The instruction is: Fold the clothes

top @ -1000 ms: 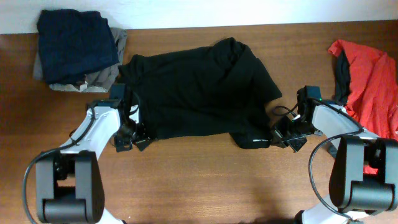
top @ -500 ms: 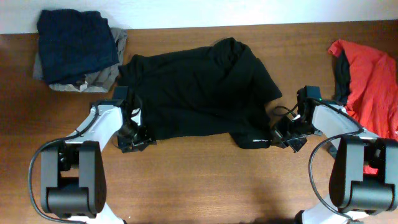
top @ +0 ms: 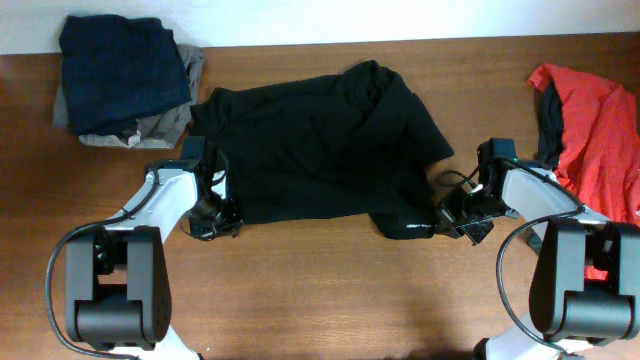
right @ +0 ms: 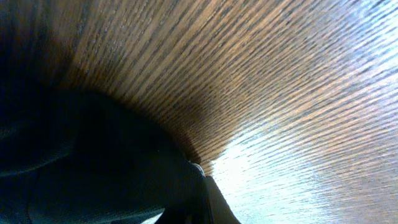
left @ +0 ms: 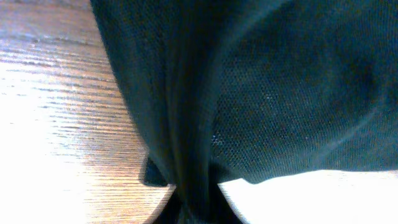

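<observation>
A large black fabric garment [top: 320,150] lies spread across the middle of a brown wooden table [top: 330,290], wider than it is deep, with loose folds bunched along its right half and a rumpled peak at its far edge. Its near hem runs roughly straight between the 2 arms.

The left gripper [top: 218,218] sits at the garment's near left corner, clenched on the cloth. In the left wrist view the black knit gathers into tight vertical pleats that narrow to a pinch at the bottom of the frame, with bare wood grain to the left of it.

The right gripper [top: 447,222] sits at the near right corner, also clamped on the hem. In the right wrist view dark cloth fills the lower left and runs into the closed fingers, while the rest of the frame is tabletop.

At the far left corner of the table, a folded navy fabric garment [top: 120,65] rests on top of a crumpled grey fabric garment [top: 160,127], just beside the black one's left edge. A red fabric garment [top: 595,125] with a dark strip along its left side lies crumpled at the right edge, apart from the black cloth.
</observation>
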`<state>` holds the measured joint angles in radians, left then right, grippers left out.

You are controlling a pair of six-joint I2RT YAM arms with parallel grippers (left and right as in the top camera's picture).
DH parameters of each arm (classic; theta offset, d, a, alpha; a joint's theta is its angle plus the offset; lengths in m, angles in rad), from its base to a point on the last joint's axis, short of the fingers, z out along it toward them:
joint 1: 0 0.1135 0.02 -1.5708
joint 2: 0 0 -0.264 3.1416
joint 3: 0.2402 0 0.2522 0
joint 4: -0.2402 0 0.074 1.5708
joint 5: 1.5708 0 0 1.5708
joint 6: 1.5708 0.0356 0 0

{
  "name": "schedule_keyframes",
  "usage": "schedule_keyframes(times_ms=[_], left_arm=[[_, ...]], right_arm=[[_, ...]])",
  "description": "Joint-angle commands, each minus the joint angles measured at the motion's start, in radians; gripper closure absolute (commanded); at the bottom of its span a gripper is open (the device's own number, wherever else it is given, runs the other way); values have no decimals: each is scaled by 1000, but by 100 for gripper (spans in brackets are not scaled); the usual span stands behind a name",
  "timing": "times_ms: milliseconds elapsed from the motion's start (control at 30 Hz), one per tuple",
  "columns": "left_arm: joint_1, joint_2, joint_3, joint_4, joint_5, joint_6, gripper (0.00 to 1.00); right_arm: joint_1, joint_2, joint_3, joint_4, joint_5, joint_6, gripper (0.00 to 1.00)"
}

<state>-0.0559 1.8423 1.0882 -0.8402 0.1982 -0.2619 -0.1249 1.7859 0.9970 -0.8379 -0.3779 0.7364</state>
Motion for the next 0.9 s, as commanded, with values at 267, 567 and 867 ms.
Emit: schedule_keyframes(times_ms=[267,567,867], left_arm=[[-3,0,179,-175,-129,21,100],[-3,-90,402,-217,-189,20,100],[-5,-224,620,-230,-199,21,99]], right_arm=[[0,-112,126,-126,179,0,96],[0,-265,412,-348,389,0,96],[0,-338,671,-481,425,-58,96]])
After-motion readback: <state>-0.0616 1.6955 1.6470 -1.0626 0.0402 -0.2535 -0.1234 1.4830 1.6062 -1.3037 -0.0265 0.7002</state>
